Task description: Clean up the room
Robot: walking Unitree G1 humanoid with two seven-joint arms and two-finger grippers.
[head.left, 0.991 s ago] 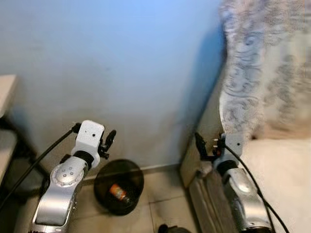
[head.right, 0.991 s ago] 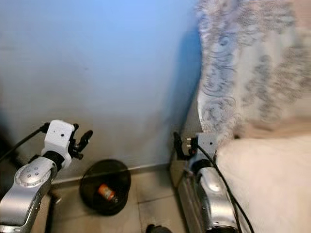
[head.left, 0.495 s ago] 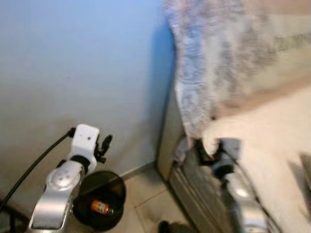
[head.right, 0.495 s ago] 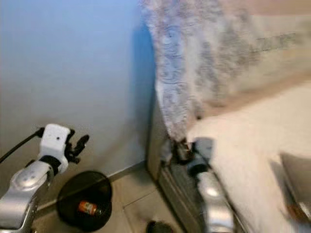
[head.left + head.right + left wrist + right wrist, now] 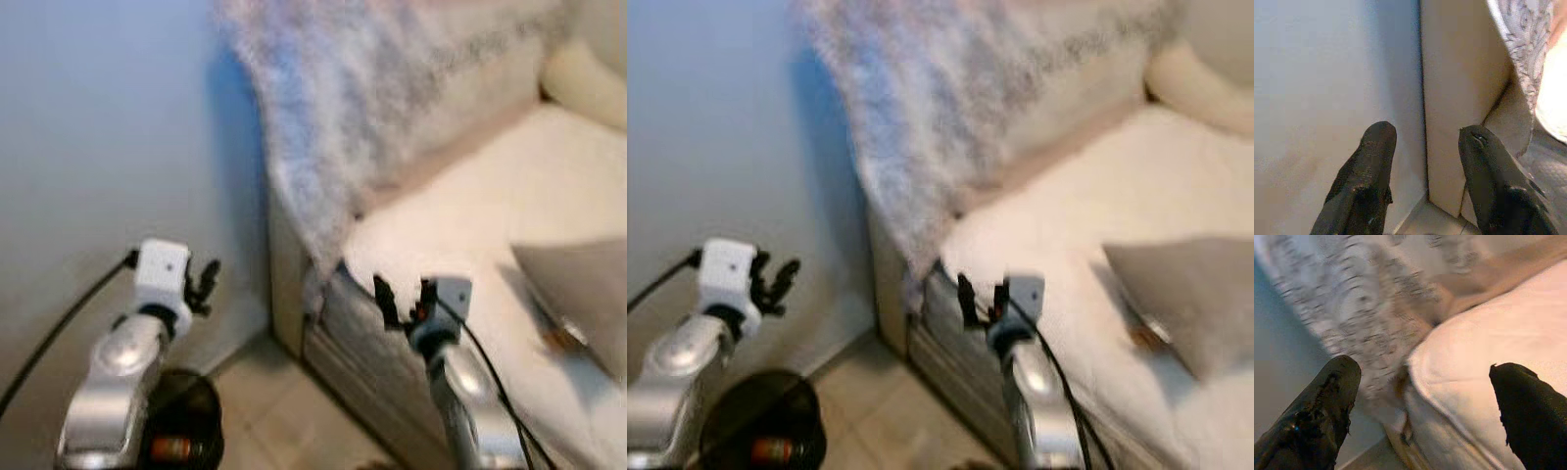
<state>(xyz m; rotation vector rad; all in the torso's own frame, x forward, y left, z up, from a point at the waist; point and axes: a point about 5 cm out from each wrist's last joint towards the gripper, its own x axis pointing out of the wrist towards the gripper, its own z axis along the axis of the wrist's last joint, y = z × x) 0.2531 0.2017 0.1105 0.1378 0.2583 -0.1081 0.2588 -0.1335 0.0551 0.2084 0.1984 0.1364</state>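
Head views, blurred. Landmark: bed (image 5: pixel 460 196), cream mattress, a grey patterned throw (image 5: pixel 323 108) draped over its upright panel. A grey cushion (image 5: pixel 1195 294) lies on the mattress, away from the draped panel. Blue-grey wall (image 5: pixel 98 127) beside the bed. On the tiled floor by the wall, left of the bed, a black bin (image 5: pixel 764 431); an orange-labelled bottle (image 5: pixel 774 451) lies inside it. Left gripper (image 5: pixel 203 284) is raised in front of the wall, above the bin, well apart from the bed. Right gripper (image 5: pixel 980 294) is held up at the bed's edge, just below the hanging end of the throw.

Left wrist view. Left gripper (image 5: pixel 1422 161), fingers (image 5: pixel 1369 171) spread apart, nothing between them. Beyond: the wall, the beige panel of the bed, the throw's edge over it, a strip of floor at the base.

Right wrist view, blurred. Right gripper (image 5: pixel 1420 396), fingers (image 5: pixel 1327 406) set wide, nothing held. Beyond: the throw hanging down and the rounded corner of the mattress.
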